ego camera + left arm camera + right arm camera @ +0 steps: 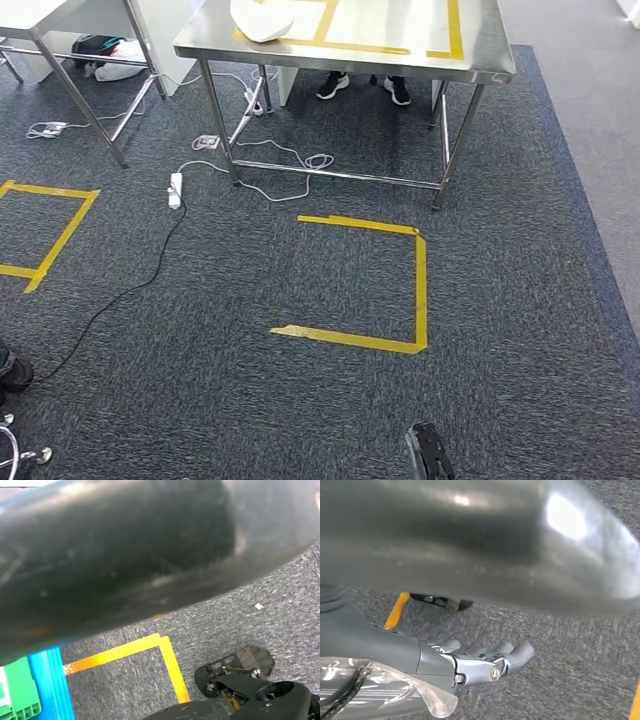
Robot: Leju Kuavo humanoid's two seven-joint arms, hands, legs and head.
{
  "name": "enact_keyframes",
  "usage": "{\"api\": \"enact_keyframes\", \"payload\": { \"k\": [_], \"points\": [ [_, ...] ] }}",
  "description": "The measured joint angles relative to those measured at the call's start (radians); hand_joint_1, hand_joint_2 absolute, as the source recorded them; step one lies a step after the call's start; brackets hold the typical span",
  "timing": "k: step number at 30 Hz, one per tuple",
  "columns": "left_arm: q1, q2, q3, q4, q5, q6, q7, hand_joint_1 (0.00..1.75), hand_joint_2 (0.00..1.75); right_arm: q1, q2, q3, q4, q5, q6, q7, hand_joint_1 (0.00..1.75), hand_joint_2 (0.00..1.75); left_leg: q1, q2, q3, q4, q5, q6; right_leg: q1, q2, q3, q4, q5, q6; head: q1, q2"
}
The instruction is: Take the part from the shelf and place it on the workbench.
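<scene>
A Leju Kuavo humanoid faces a steel table point(483, 60) across grey carpet, with a white, shallow moulded piece point(260, 20) lying on the tabletop at the edge of a rectangle of yellow tape, near the table's left end as the robot sees it. If that piece is the part named in the task, which its place on the marked surface suggests but does not prove, the delivery looks finished or nearly so, and little remains beyond drawing back. If it is not, the fetching has yet to begin, since no shelf appears ahead. The right hand point(486, 662) hangs low over the carpet in its wrist view, its fingers point(520, 652) stretched out, slightly apart and holding nothing. How the left hand's fingers lie cannot be told from these pictures. Between robot and table, an open-sided square of yellow floor tape point(419, 290) marks what is probably a standing spot, and the robot appears to be just short of it. A white power strip point(175, 190) and its cables trail by the table's legs, and a person's dark shoes point(332, 85) show beneath the tabletop. A blue bin point(49, 680) with a green one point(17, 690) beside it sits on the floor close by in the left wrist view.
</scene>
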Motion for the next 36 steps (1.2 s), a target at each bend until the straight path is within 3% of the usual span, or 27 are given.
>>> {"api": "enact_keyframes", "payload": {
  "k": [1,2,4,6,8,13,15,18,19,22,24,28,36],
  "points": [
    [0.000,0.000,0.000,0.000,-0.001,0.000,0.000,0.00,0.00,0.002,0.000,0.000,0.000,0.000,0.000,0.000,0.00,0.00,0.001,0.000,-0.002,0.002,0.001,-0.002,-0.003,0.000,-0.006,0.014,0.004,0.004,0.000,0.000],
    [0.001,-0.001,0.000,0.001,-0.001,0.000,0.001,0.00,0.00,0.003,0.000,0.001,0.000,0.000,0.000,0.001,0.00,0.00,0.003,0.000,-0.005,0.006,0.001,-0.005,-0.005,0.000,0.008,-0.011,0.027,0.008,0.000,0.000],
    [0.001,-0.002,0.000,0.002,-0.003,0.000,0.001,0.00,0.00,0.002,0.000,0.001,0.000,0.000,-0.001,0.001,0.00,0.00,0.006,-0.001,-0.012,0.020,-0.002,-0.016,-0.012,0.001,0.076,-0.138,0.085,0.014,0.000,0.000],
    [0.000,-0.001,0.000,0.002,-0.005,0.001,0.002,0.00,0.00,-0.001,0.000,0.002,0.000,0.000,-0.001,0.000,0.00,0.00,0.005,-0.003,-0.019,0.036,-0.008,-0.030,-0.014,0.008,0.121,-0.227,0.109,0.005,-0.001,0.000],
    [0.000,-0.001,0.001,0.002,-0.005,0.001,0.002,0.00,0.00,-0.002,0.001,0.003,0.000,0.000,-0.001,0.000,0.00,0.00,0.002,-0.004,-0.021,0.042,-0.011,-0.037,-0.013,0.014,0.125,-0.237,0.108,-0.006,-0.002,0.000],
    [-0.001,-0.001,0.001,0.002,-0.005,0.001,0.002,0.00,0.00,-0.002,0.001,0.003,0.000,0.000,-0.001,0.000,0.00,0.00,0.002,-0.004,-0.020,0.042,-0.010,-0.039,-0.012,0.013,0.124,-0.235,0.107,-0.011,-0.003,0.000],
    [0.000,-0.001,0.001,0.002,-0.007,0.002,0.003,0.00,0.00,0.000,0.001,0.003,0.000,0.000,-0.001,0.000,0.00,0.00,0.005,-0.004,-0.024,0.055,-0.021,-0.046,-0.010,0.010,0.125,-0.232,0.110,-0.026,-0.005,0.000],
    [0.005,-0.003,0.004,0.002,-0.012,0.006,0.011,0.00,0.00,0.006,0.001,0.003,0.000,0.000,-0.001,0.000,0.00,0.00,0.010,-0.004,-0.101,0.273,-0.133,-0.058,0.000,0.004,0.124,-0.229,0.122,-0.056,-0.008,0.000],
    [0.005,-0.003,0.005,0.002,-0.013,0.008,0.013,0.00,0.00,0.007,0.001,0.003,0.000,0.000,-0.001,0.000,0.00,0.00,0.009,-0.004,-0.109,0.308,-0.142,-0.053,0.004,0.004,0.123,-0.228,0.122,-0.057,-0.008,0.000],
    [0.005,-0.003,0.007,0.002,-0.015,0.010,0.012,0.00,0.00,0.007,0.001,0.003,0.000,0.000,-0.002,0.000,0.00,0.00,-0.003,-0.005,-0.026,0.135,-0.059,-0.024,0.010,0.005,0.126,-0.228,0.118,-0.056,-0.007,0.000],
    [0.004,-0.003,0.008,0.002,-0.016,0.011,0.012,0.00,0.00,0.006,0.002,0.004,0.000,0.000,-0.002,-0.001,0.00,0.00,-0.009,-0.006,0.004,0.065,-0.048,-0.015,0.013,0.005,0.121,-0.226,0.116,-0.050,-0.006,0.000],
    [0.006,-0.005,0.009,0.002,-0.021,0.012,0.011,0.00,0.00,0.005,0.003,0.004,0.000,0.000,-0.002,-0.001,0.00,0.00,-0.009,-0.008,0.006,0.048,-0.050,-0.035,0.012,0.002,0.116,-0.228,0.114,-0.056,-0.006,0.000],
    [0.003,-0.008,0.016,0.002,-0.029,0.015,0.010,0.00,0.00,0.004,0.003,0.004,0.000,0.000,-0.004,-0.001,0.00,0.00,-0.013,-0.008,0.007,0.050,-0.051,-0.023,0.009,0.002,0.112,-0.238,0.120,-0.043,-0.006,0.000]
  ]
}}
